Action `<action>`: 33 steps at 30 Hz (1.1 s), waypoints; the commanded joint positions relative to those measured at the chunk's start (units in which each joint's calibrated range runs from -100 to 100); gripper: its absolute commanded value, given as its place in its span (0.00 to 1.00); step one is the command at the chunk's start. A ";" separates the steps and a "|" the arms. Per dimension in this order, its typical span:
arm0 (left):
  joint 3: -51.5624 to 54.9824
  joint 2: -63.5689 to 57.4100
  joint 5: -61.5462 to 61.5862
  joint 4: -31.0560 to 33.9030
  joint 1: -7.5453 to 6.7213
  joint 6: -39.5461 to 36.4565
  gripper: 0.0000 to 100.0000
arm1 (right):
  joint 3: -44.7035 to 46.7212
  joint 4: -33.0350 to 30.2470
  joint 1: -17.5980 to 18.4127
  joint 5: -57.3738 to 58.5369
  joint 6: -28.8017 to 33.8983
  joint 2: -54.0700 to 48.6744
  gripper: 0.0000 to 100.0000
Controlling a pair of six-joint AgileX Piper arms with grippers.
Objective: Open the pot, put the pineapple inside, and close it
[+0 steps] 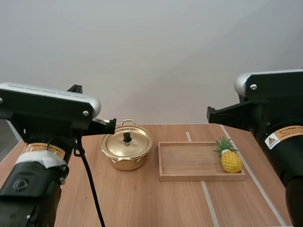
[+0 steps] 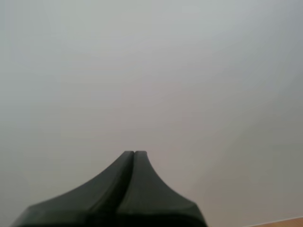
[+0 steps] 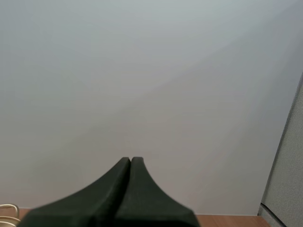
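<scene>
Sitting left of centre on the surface [image 1: 156,203], the pot [image 1: 127,152] is closed, its lid [image 1: 128,143] on and the black knob [image 1: 127,137] pointing up. It lies below the left claw [image 2: 134,153], whose fingers are pressed together on nothing; that arm looks the nearer for lifting the lid. The pineapple [image 1: 230,158] rests at the right end of the wooden tray [image 1: 189,161], crown pointing away from the bases, lower than the right claw [image 3: 130,160], likewise pressed together. Bare surface in front of the pot leaves room for the lid.
</scene>
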 commanded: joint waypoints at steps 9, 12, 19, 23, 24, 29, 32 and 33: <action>-24.82 25.46 20.08 -3.23 -0.12 -0.29 0.00 | -4.78 -3.44 -1.41 0.30 1.00 8.65 0.00; -31.75 30.60 27.85 -3.23 -0.12 -0.09 0.00 | -6.81 -3.44 -2.52 0.61 2.19 12.00 0.00; -41.14 38.41 43.99 -12.62 -0.12 9.72 0.00 | -14.44 -3.33 -4.63 7.88 4.19 22.76 0.00; -42.00 40.86 49.50 -20.89 -0.12 16.44 0.00 | -20.24 -3.33 -5.36 13.44 4.19 28.40 0.00; -42.00 41.35 49.94 -22.22 -0.12 17.51 0.00 | -21.90 -3.33 -5.47 14.21 4.19 29.64 0.00; -42.16 42.69 52.42 -25.33 -0.12 20.80 0.00 | -29.39 -3.33 -6.33 16.79 4.19 34.06 0.00; -42.16 43.88 53.78 -25.33 -0.12 21.36 0.00 | -31.30 -3.33 -6.33 18.17 4.19 35.41 0.00; -42.16 44.47 54.21 -25.33 -0.12 21.72 0.00 | -31.29 -3.33 -6.33 18.38 4.19 35.40 0.00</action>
